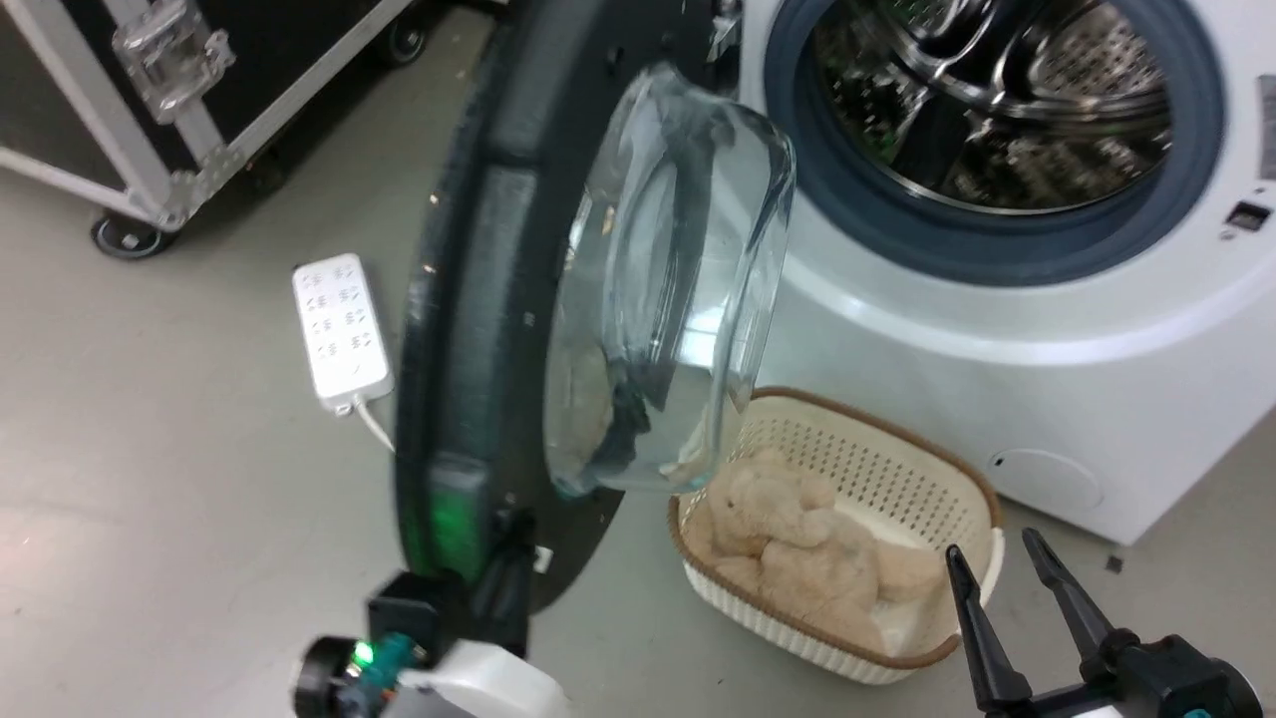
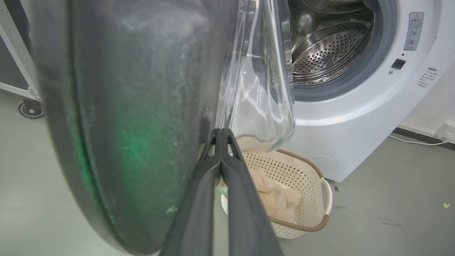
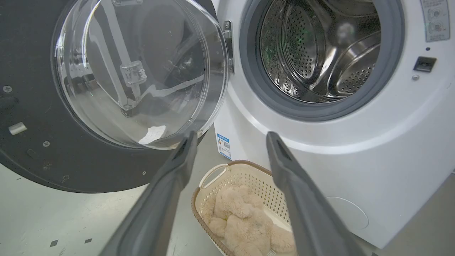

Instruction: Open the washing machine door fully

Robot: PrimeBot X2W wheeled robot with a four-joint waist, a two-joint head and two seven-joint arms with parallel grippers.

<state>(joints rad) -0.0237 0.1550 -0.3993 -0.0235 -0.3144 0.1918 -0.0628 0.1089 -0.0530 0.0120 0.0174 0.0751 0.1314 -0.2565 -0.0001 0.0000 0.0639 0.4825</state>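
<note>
My left claw (image 2: 221, 134) is pinched shut, tips at the inner face of the large round glossy black door (image 1: 478, 299), which stands swung out from the white boxy front-loading washing machine (image 1: 997, 379). My right claw (image 1: 992, 546) gapes wide, empty, near a cream perforated basket (image 1: 897, 439).

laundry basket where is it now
Head view, lower centre: the laundry basket sits on the floor in front of the washing machine, right of the open washing machine door.
</note>
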